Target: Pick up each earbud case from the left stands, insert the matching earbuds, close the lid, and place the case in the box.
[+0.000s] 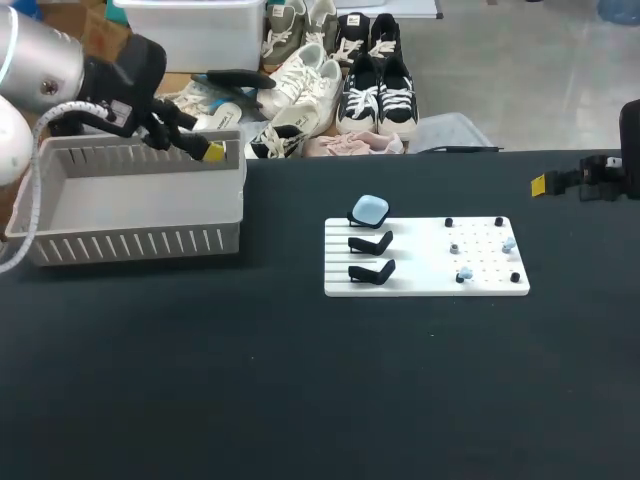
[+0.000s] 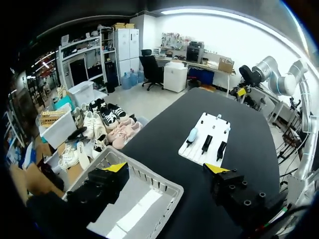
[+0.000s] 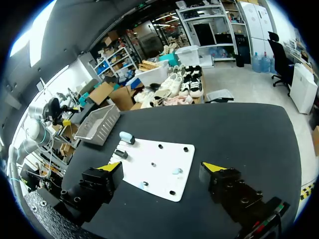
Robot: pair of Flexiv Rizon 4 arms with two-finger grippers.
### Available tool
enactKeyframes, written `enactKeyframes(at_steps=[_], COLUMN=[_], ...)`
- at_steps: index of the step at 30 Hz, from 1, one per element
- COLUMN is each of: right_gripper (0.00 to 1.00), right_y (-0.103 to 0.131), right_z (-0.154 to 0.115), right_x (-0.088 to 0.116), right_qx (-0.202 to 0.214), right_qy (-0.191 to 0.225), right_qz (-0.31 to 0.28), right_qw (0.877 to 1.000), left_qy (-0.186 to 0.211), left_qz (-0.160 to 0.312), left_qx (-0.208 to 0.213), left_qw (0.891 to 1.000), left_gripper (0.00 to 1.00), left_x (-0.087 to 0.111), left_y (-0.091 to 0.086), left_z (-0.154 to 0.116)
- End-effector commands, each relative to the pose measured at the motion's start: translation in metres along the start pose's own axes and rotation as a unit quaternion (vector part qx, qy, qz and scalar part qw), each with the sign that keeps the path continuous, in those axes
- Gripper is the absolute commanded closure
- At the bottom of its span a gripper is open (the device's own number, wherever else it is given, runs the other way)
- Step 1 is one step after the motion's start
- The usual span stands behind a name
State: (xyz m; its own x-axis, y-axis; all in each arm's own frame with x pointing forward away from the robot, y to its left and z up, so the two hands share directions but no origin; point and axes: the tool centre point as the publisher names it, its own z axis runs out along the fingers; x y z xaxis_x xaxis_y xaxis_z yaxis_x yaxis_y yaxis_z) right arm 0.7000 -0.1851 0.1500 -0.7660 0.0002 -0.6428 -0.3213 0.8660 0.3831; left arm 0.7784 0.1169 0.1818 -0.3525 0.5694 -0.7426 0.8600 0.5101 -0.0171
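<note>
A light blue earbud case (image 1: 370, 209) sits on the rearmost of three black stands on the left of a white board (image 1: 425, 285); the two nearer stands (image 1: 370, 243) are bare. Small pale blue earbuds (image 1: 465, 272) lie among black pegs on the board's right part. My left gripper (image 1: 200, 147) hangs open and empty above the far right corner of the grey basket (image 1: 130, 235). From the left wrist, the left gripper (image 2: 166, 168) has the basket (image 2: 149, 181) beneath it and the case (image 2: 192, 135) well ahead. My right gripper (image 1: 540, 184) stands open and empty at the table's right edge; the right wrist view shows the board ahead of the right gripper (image 3: 162, 167), the case (image 3: 126, 137) beyond.
The basket (image 3: 97, 124) stands at the table's back left and holds nothing that shows. Black tabletop (image 1: 300, 390) stretches in front of the board and the basket.
</note>
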Motion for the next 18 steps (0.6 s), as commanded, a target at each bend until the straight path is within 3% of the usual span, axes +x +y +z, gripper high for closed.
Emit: enactKeyframes(at_steps=[1, 8, 18], right_gripper=[0.00, 0.00, 0.00], right_y=[0.000, 0.000, 0.000], right_z=[0.000, 0.000, 0.000], right_x=[0.000, 0.000, 0.000], right_qx=[0.000, 0.000, 0.000], right_qy=[0.000, 0.000, 0.000], right_qz=[0.000, 0.000, 0.000], right_qw=[1.000, 1.000, 1.000], left_qy=[-0.015, -0.017, -0.024], left_qz=[0.093, 0.179, 0.196], left_qx=[0.041, 0.074, 0.094], left_qw=[0.995, 0.981, 0.976], left_gripper=[0.00, 0.00, 0.00], left_x=[-0.008, -0.018, -0.028], left_y=[0.003, -0.005, -0.017], left_z=[0.012, 0.033, 0.065])
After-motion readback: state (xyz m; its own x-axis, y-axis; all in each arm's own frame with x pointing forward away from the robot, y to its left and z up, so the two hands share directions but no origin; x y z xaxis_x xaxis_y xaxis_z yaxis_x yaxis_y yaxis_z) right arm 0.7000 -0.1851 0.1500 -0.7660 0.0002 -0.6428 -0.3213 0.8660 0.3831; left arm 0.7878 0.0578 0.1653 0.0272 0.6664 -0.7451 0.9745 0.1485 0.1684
